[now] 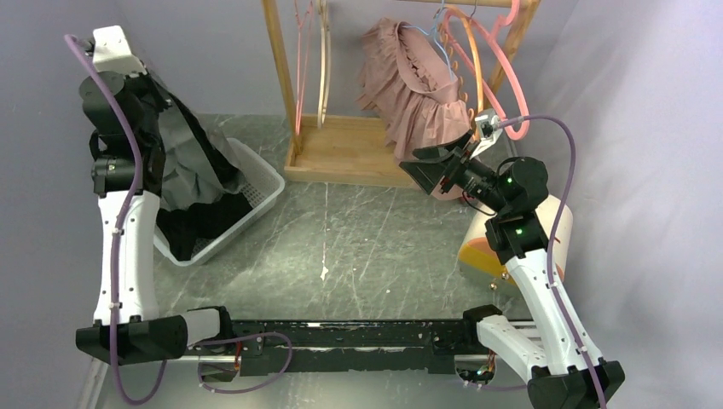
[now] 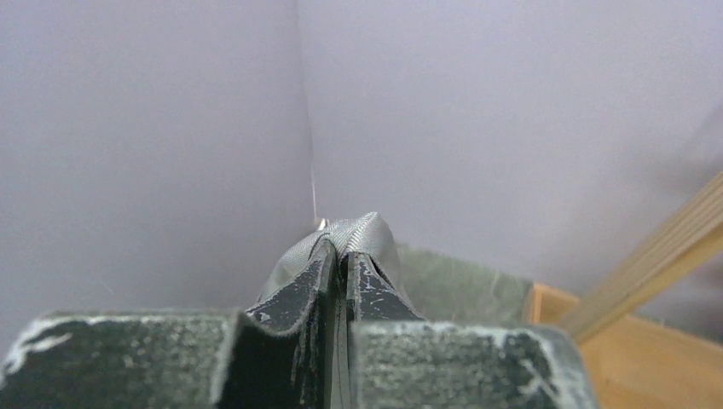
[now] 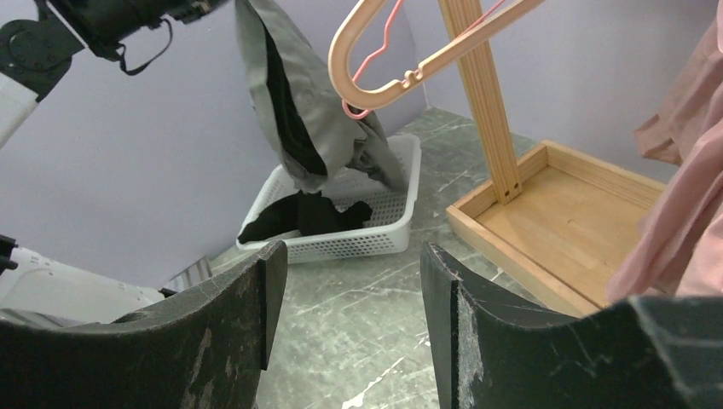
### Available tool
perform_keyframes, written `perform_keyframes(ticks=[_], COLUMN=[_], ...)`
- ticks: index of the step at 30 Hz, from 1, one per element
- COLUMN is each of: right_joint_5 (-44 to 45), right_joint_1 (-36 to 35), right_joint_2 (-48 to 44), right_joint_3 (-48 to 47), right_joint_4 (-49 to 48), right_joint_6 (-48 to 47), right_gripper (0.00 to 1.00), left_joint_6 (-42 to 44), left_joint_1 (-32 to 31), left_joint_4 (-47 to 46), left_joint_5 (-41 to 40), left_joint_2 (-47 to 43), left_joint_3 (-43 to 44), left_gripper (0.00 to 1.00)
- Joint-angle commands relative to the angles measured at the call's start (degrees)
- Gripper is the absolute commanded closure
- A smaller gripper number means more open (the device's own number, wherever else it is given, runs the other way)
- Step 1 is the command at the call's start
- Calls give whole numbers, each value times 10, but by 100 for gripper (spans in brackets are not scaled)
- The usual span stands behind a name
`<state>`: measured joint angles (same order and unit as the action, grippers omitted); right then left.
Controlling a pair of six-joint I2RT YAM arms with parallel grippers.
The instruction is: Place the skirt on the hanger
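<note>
A grey skirt with dark lining (image 1: 192, 158) hangs from my left gripper (image 1: 158, 89), raised above the white basket (image 1: 266, 181). In the left wrist view the jaws are shut on a fold of the grey fabric (image 2: 362, 232), gripper (image 2: 345, 256). My right gripper (image 1: 430, 170) is open and empty, in front of the rack on the right. Its view (image 3: 349, 264) shows the grey skirt (image 3: 298, 111) hanging behind a peach hanger (image 3: 401, 60). Empty peach and pink hangers (image 1: 322, 60) hang at the rack's left end.
The wooden rack (image 1: 341, 152) stands at the back; a pink ruffled skirt (image 1: 409, 85) hangs on it beside more hangers (image 1: 503, 77). Dark clothes lie in the basket (image 3: 375, 234). A cream and orange roll (image 1: 511, 243) sits behind my right arm.
</note>
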<state>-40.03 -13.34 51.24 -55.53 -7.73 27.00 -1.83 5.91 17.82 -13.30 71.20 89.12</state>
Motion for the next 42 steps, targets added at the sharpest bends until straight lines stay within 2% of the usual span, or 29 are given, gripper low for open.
perform_keyframes(ticks=[1, 5, 9, 12, 17, 21, 26, 31, 36, 38, 42], right_joint_5=[5, 7, 7, 7, 84, 105, 117, 77, 82, 91, 101], right_joint_1=[0, 0, 0, 0, 0, 0, 0, 0, 0, -1, -7], right_joint_2=[-1, 0, 0, 2, -6, -9, 4, 14, 17, 17, 23], right_joint_3=[4, 6, 11, 12, 8, 11, -5, -6, -2, 2, 15], right_joint_4=[-17, -17, -31, -32, 9, 12, 55, 62, 79, 80, 74], right_joint_6=[8, 16, 37, 47, 45, 34, 13, -4, -24, -28, -26], right_gripper=[38, 39, 38, 38, 40, 40, 40, 38, 31, 29, 27], left_joint_6=[47, 41, -7, -51, -86, -110, -152, -184, -254, -245, -229], left_joint_1=[3, 2, 3, 2, 3, 3, 2, -2, -58, -85, -103], left_joint_4=[-128, -128, -105, -60, 62, 119, 143, 127, 44, 39, 52], left_joint_5=[-12, 25, 90, 141, 228, 309, 455, 511, 728, 740, 696], left_joint_2=[-2, 2, -9, -28, -51, -68, -92, -137, -150, -155, -151], left_joint_3=[32, 95, 155, 179, 228, 238, 228, 166, 62, 36, 0], left_gripper=[93, 93, 93, 93, 93, 93, 93, 93, 93, 93, 93])
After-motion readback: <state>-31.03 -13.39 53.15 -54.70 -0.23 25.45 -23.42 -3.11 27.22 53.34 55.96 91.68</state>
